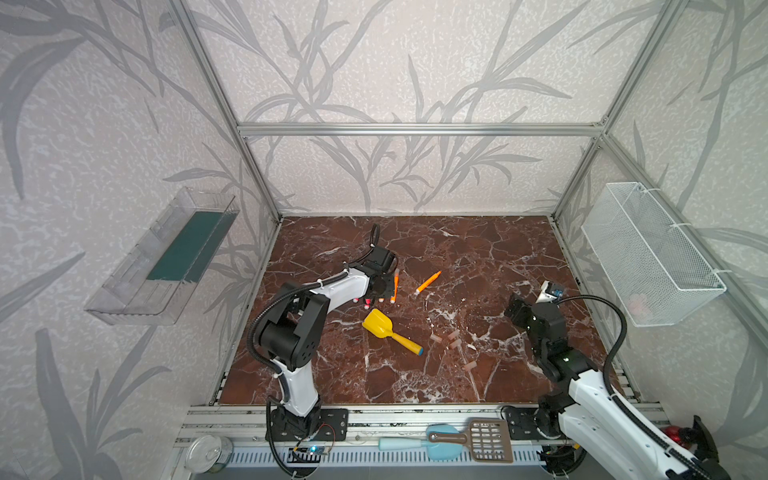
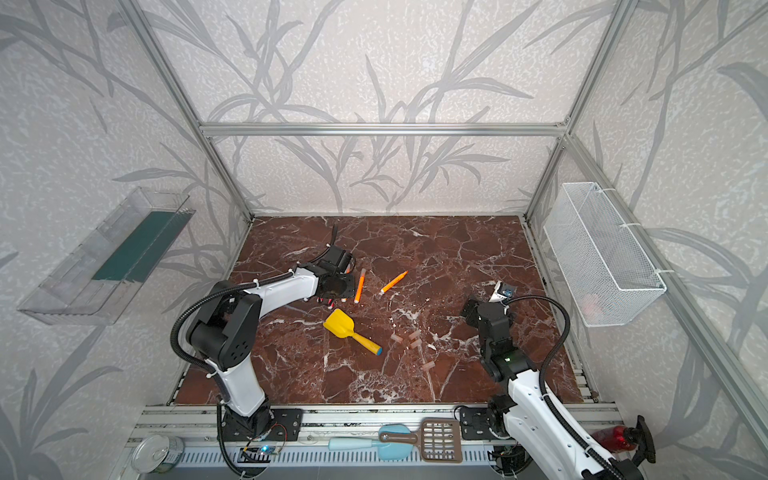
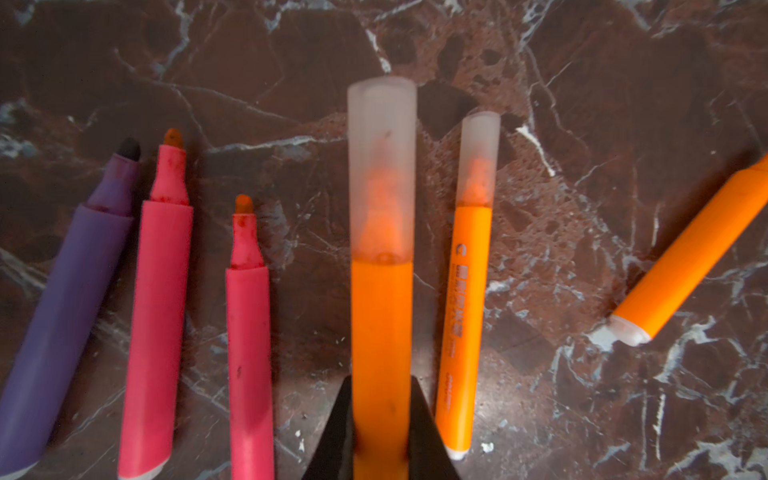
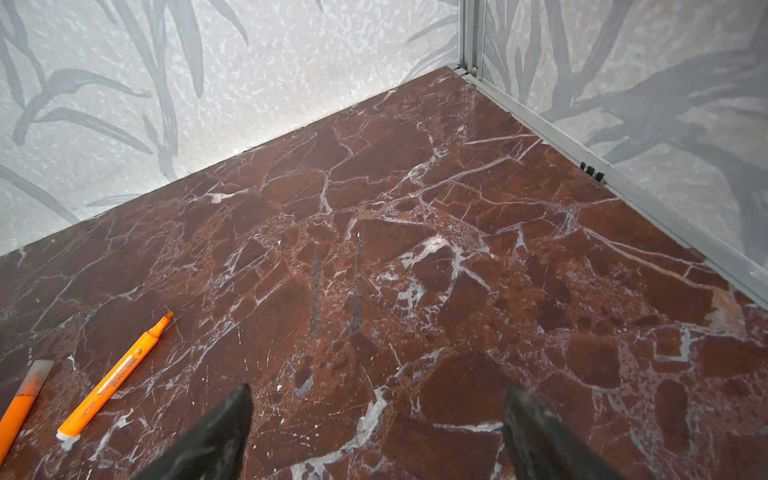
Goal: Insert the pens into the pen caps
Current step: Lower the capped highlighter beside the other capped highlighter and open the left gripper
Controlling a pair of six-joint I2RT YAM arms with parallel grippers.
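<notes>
In the left wrist view my left gripper (image 3: 381, 380) is shut on an orange pen (image 3: 381, 316) that has a translucent pen cap (image 3: 381, 166) over its tip. Beside it on the marble lie a second capped orange pen (image 3: 465, 299), a purple pen (image 3: 62, 311), two pinkish-red pens (image 3: 160, 299) (image 3: 249, 353) and an uncapped orange pen (image 3: 690, 257). In both top views the left gripper (image 1: 384, 291) (image 2: 332, 291) hovers over this group. Several loose pen caps (image 1: 453, 338) (image 2: 413, 338) lie mid-table. My right gripper (image 4: 377, 390) (image 1: 517, 309) is open over bare marble.
A yellow toy shovel (image 1: 390, 330) lies between the pens and the caps. A white wire basket (image 1: 652, 253) hangs on the right wall and a clear tray (image 1: 162, 257) on the left wall. A blue spatula, a brown slotted scoop (image 1: 469, 440) and a tin (image 1: 208, 453) sit at the front rail.
</notes>
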